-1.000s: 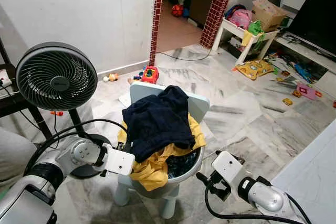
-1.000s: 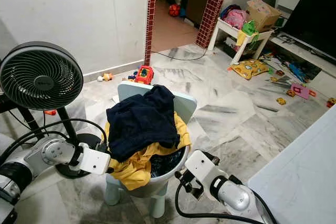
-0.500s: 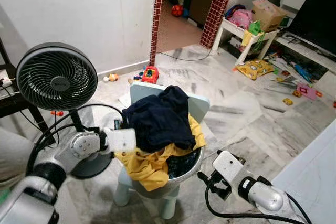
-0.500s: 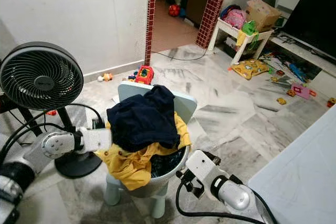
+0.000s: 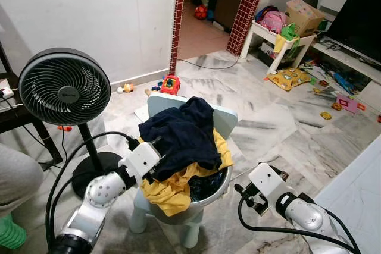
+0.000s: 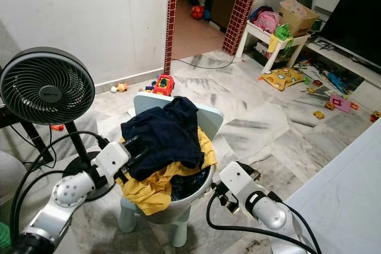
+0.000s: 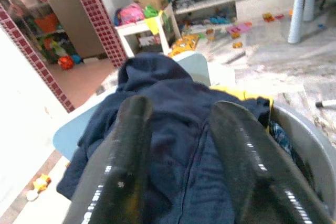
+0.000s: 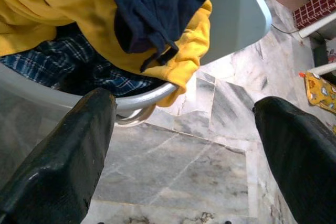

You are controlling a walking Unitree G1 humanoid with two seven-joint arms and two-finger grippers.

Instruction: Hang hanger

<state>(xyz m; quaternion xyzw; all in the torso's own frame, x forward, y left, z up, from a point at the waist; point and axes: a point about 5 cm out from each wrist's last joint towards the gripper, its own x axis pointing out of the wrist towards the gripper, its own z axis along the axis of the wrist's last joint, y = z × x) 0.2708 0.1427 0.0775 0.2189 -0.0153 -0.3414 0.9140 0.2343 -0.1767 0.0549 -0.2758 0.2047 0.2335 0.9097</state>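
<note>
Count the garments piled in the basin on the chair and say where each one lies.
3 visible: navy garment on top, draped over the chair back; yellow garment under it, spilling over the rim; blue plaid cloth deepest inside. More may be hidden underneath.

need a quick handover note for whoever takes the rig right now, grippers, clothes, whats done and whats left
Left gripper: open, fingers at the near edge of the navy garment, nothing gripped yet.
Right gripper: open, empty, low beside the grey basin.
Clothes: navy garment on top of a yellow one, heaped in the basin on a pale blue child's chair. I can't make out a hanger.
Done: nothing hung. Left: grip a garment, lift it out, hang it.
</note>
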